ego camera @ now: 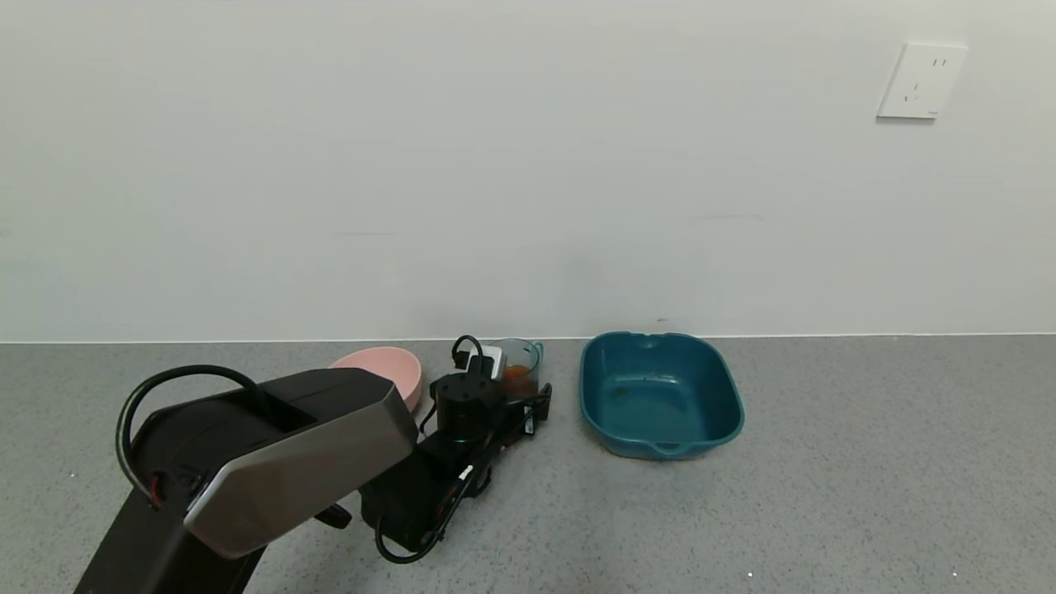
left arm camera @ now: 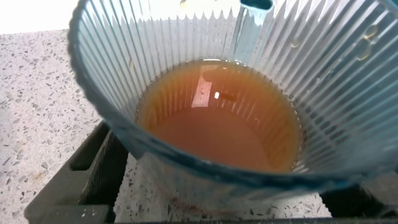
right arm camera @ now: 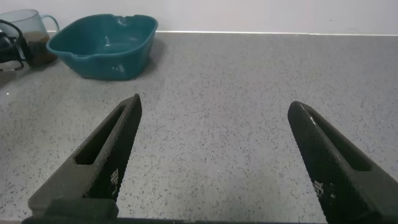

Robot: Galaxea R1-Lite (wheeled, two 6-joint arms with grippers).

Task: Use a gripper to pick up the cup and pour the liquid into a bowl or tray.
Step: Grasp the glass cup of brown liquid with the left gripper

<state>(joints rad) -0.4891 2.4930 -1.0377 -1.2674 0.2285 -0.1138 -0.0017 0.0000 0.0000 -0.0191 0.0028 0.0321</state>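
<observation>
- Spanning the whole scene, the grey speckled counter (ego camera: pixel 866 462) meets a white wall along its back edge.
- Sitting near the back edge, about mid-counter, the teal tray (ego camera: pixel 660 392) is upright.
- Reaching from the front-left, the left gripper (ego camera: pixel 518 406) has its fingers (left arm camera: pixel 93 171) on either side of the cup (ego camera: pixel 520 367); whether they press it is unclear.
- Standing between a pink bowl (ego camera: pixel 384 369) and the tray, the cup holds reddish-brown liquid (left arm camera: pixel 217 127).
- Hovering well above bare counter, the right gripper (right arm camera: pixel 214 162) is spread wide, holding nothing.
</observation>
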